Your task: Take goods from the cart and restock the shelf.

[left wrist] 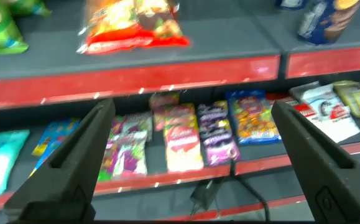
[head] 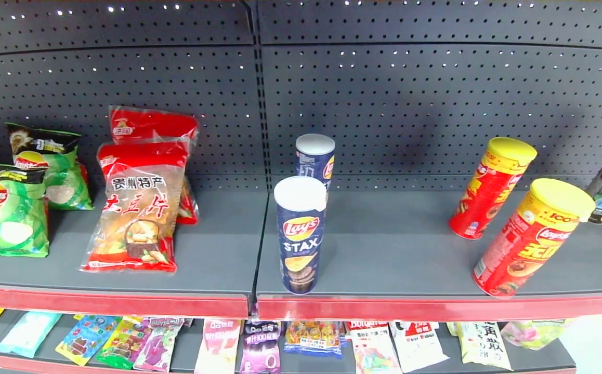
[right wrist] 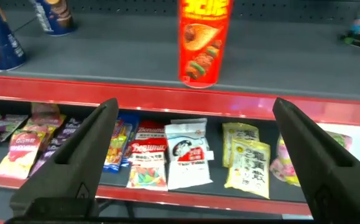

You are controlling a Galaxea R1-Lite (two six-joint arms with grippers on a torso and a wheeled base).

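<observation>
The left end effector point(left wrist: 192, 168) hangs with its fingers wide apart and nothing between them, facing the red front edge of the shelf point(head: 384, 244). The right end effector point(right wrist: 192, 165) is likewise spread and empty. On the shelf a blue can point(head: 300, 236) stands upright near the front edge, with a second blue can point(head: 315, 158) just behind it. A red can point(head: 532, 236) and another red can point(head: 491, 187) stand to the right, and red bags point(head: 134, 208) and green bags point(head: 15, 213) to the left. Small packets point(head: 218, 343) lie on the lower shelf point(head: 545, 356).
</observation>
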